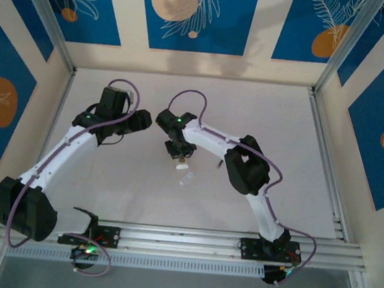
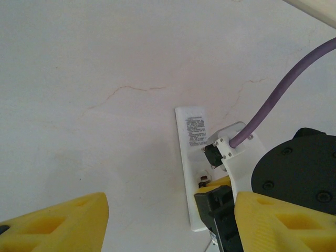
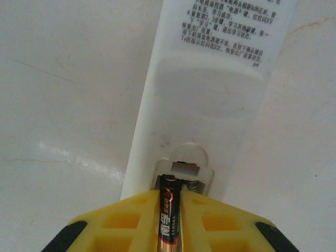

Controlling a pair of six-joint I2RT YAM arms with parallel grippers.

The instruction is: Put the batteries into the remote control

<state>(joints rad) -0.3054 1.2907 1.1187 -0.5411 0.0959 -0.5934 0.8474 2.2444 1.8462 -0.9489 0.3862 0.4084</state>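
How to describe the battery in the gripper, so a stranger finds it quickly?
Find the white remote control, label side up on the table. At its open end, the right gripper clamps the battery: the one slim dark cylinder with coppery trim among white and yellow parts.

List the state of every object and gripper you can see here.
remote control: lying back up, battery bay uncovered.
battery: clamped between yellow fingers, end at the bay.
right gripper: shut on the battery.
left gripper: open, empty.
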